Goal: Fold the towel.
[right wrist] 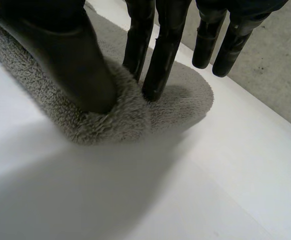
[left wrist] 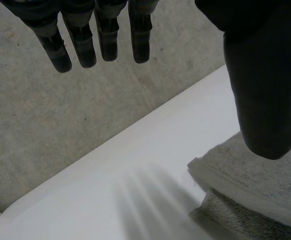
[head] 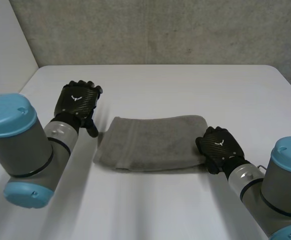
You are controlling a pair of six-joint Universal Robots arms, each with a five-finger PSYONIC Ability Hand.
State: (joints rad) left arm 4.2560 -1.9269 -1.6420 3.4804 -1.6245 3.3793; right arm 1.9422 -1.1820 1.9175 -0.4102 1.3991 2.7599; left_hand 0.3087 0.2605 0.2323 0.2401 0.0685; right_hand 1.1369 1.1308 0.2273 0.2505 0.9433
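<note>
- Grey towel (head: 153,142) lay folded into a flat oblong near the middle of the white table (head: 185,85), long side running across.
- Left hand (head: 78,102) was off the towel, beside its left end and clear of the cloth. In the left wrist view its fingers (left wrist: 105,35) were straight and spread, holding nothing.
- Right hand (head: 219,145) sat on the towel's right end. In the right wrist view thumb and two fingers (right wrist: 155,65) dug into the rounded fold, cloth bunched between them; the other fingers were clear of the cloth.
</note>
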